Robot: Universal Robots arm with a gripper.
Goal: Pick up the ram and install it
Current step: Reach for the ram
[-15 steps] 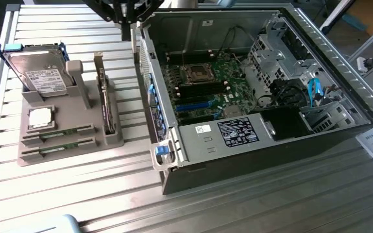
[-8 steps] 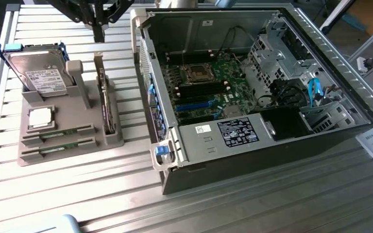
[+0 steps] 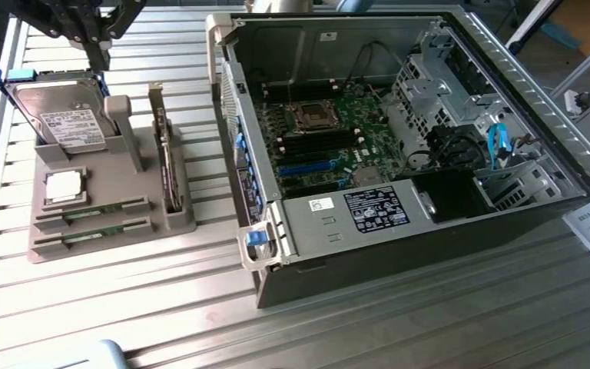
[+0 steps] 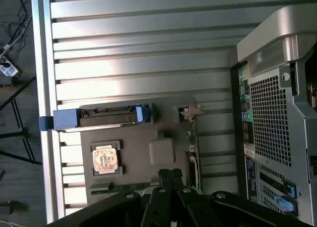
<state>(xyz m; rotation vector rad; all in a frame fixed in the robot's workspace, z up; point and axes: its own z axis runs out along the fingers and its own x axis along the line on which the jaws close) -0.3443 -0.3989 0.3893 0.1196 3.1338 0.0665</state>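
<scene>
On your slatted table (image 3: 377, 323), the ram (image 3: 88, 217) lies unpicked along the holder's (image 3: 80, 255) edge; your gripper (image 3: 98, 54) hovers clenched, empty.

Surface: ribbed metal table (image 3: 377, 330) | Load: grey parts holder (image 3: 90, 252), exterior view's left | Load: open computer case (image 3: 398, 265), just beside holder

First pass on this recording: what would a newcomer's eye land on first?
The open black-and-silver computer case on the exterior view's right, with its green motherboard exposed. On that view's left, a grey plastic holder carries a silver hard drive and narrow green ram sticks. The shut black pincer hangs above the holder.
</scene>
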